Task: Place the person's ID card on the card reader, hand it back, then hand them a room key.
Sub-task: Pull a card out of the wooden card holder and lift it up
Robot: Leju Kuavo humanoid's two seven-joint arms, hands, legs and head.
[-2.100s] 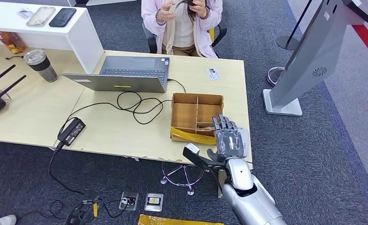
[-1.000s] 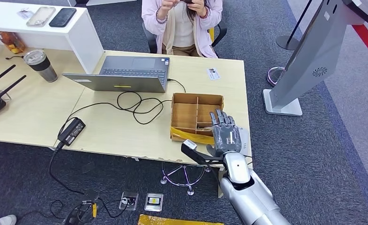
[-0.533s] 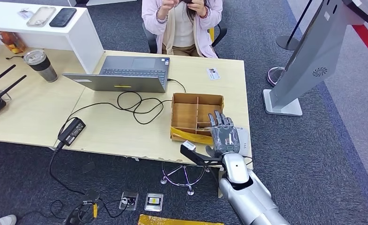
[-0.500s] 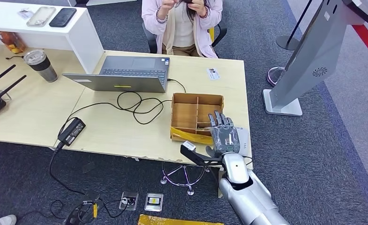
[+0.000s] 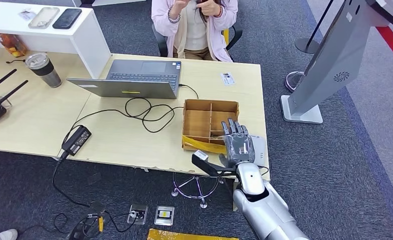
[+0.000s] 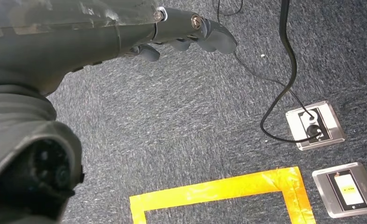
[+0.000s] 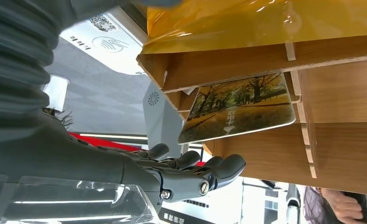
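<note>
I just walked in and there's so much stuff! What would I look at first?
Probably the robot's silver right hand, fingers spread, hovering at the near edge of the wooden divided box on the desk. Inside the box sits a card with an autumn-trees picture. Behind the open laptop, a person in a pink jacket sits.

the room is evenly and brightly lit, soft enough that the wooden tray (image 5: 209, 120) and the laptop (image 5: 134, 80) throw only faint shadows onto the pale desk (image 5: 124, 145). the head view is sharp across the middle, with the floor kiosk (image 5: 334, 60) leaning at the right edge as a wide lens bends it. a pale sheen lies on the silver right forearm (image 5: 264, 210). in the right wrist view the yellow tape (image 7: 261, 21) glares, the room key card (image 7: 240, 107) is crisp, and the right hand (image 7: 125, 168) is soft and dark. in the left wrist view the carpet (image 6: 195, 140) is sharp, the left hand (image 6: 125, 32) blurred.
</note>
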